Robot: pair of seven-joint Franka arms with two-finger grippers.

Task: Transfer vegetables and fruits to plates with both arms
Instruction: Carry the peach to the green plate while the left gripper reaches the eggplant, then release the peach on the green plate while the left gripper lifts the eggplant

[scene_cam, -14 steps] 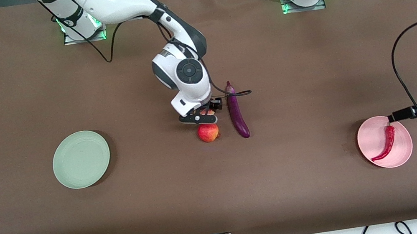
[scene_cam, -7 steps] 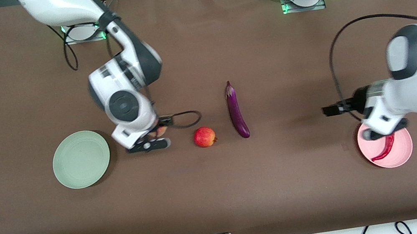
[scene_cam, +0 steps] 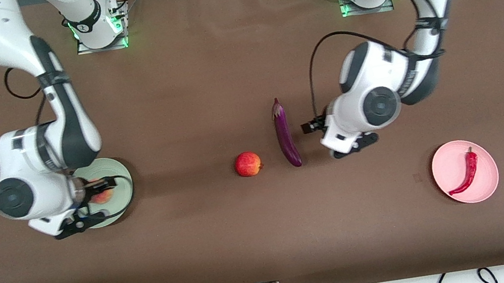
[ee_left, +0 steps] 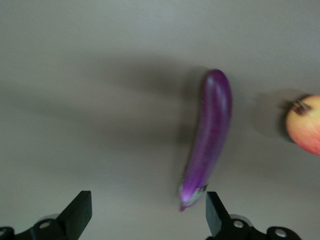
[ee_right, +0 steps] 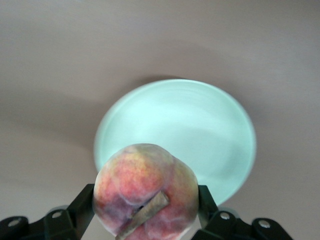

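My right gripper (scene_cam: 89, 209) is shut on the peach (scene_cam: 101, 195) and holds it over the mint green plate (scene_cam: 117, 177). In the right wrist view the peach (ee_right: 145, 190) sits between the fingers (ee_right: 82, 205) above the plate (ee_right: 200, 125). My left gripper (scene_cam: 352, 145) is open and empty, well above the table beside the purple eggplant (scene_cam: 285, 133), toward the left arm's end. The left wrist view shows the eggplant (ee_left: 210, 135), with its stem end close to one finger (ee_left: 215, 215), and the apple (ee_left: 305, 125). The red-yellow apple (scene_cam: 248, 164) lies beside the eggplant. The red chili (scene_cam: 466, 172) lies on the pink plate (scene_cam: 485, 174).
Cables trail from both wrists. The brown table cover reaches to the front edge, where more cables hang. Both arm bases stand along the edge of the table farthest from the front camera.
My right arm carried the peach from beside the apple to over the green plate. My left arm swung from the pink plate to beside the eggplant. The apple shifted slightly.
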